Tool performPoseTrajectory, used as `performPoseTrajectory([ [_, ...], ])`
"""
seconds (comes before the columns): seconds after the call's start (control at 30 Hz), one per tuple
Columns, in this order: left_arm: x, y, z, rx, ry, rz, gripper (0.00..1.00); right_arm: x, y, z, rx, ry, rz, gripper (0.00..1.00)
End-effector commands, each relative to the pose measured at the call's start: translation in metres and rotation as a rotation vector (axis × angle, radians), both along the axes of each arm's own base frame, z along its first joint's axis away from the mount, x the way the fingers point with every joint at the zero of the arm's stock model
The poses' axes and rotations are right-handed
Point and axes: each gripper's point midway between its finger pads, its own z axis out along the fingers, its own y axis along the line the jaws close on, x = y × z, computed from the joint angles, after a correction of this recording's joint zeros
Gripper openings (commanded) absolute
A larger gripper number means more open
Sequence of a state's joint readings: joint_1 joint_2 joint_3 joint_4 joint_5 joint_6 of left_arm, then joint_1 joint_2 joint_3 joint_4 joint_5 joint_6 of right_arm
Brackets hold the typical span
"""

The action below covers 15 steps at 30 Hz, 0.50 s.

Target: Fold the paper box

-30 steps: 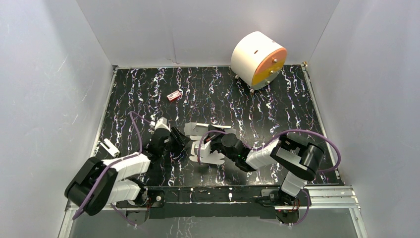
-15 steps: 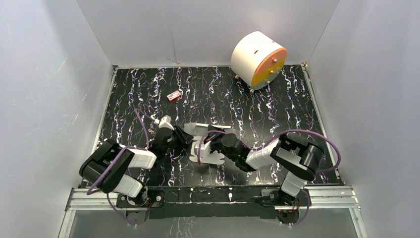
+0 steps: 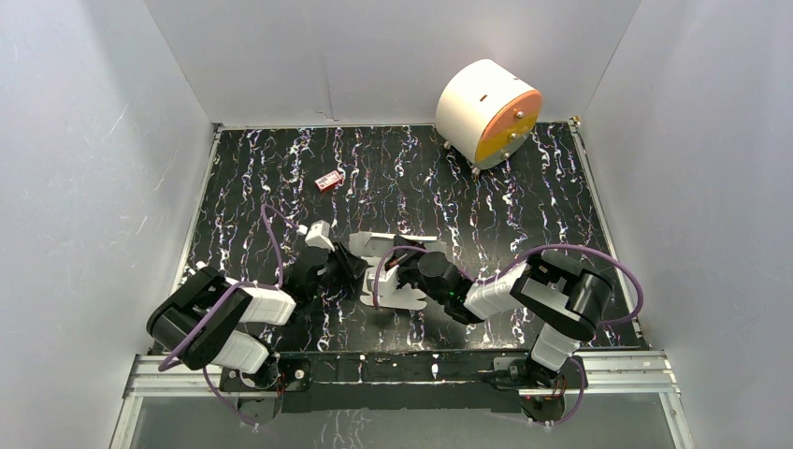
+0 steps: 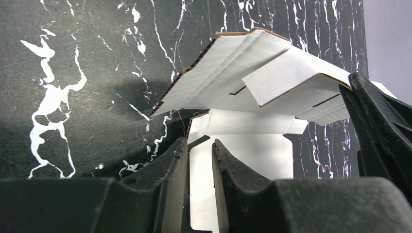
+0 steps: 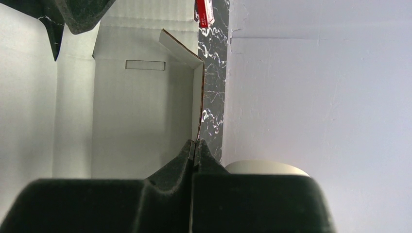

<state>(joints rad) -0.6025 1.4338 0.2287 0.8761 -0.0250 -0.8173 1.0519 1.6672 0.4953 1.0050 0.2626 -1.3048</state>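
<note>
- The paper box (image 3: 400,297) sits partly unfolded near the middle of the desk (image 3: 524,206), between the two arms, with its flaps spread out.
- The right hand (image 5: 195,148) is clamped tight on the thin edge of a raised flap.
- The left hand (image 4: 199,143) has its fingers nearly together at another white flap. I can't tell whether they pinch it.

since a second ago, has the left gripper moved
Yes. The left gripper shifted right, closer to the paper box, judged against the small red item farther back, which stayed put.
</note>
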Motion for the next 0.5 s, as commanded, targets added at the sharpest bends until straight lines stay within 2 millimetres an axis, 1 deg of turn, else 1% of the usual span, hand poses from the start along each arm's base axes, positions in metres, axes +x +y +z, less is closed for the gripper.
performPoseTrajectory([
  [0.0, 0.006, -0.001, 0.019, -0.008, -0.095, 0.012, 0.24, -0.003, 0.011, 0.014, 0.059, -0.007, 0.032, 0.0],
  [0.1, 0.007, 0.008, 0.014, 0.012, -0.094, 0.056, 0.25, -0.003, 0.01, 0.015, 0.062, -0.009, 0.031, 0.0],
  [0.17, 0.008, 0.009, 0.014, 0.024, -0.101, 0.052, 0.26, -0.003, 0.01, 0.015, 0.061, -0.008, 0.03, 0.0],
  [0.37, 0.01, -0.01, 0.02, 0.008, -0.135, -0.037, 0.25, -0.003, 0.01, 0.014, 0.062, -0.006, 0.031, 0.0],
  [0.47, 0.009, -0.02, 0.029, -0.004, -0.18, -0.074, 0.24, -0.004, 0.011, 0.014, 0.063, -0.005, 0.034, 0.0],
])
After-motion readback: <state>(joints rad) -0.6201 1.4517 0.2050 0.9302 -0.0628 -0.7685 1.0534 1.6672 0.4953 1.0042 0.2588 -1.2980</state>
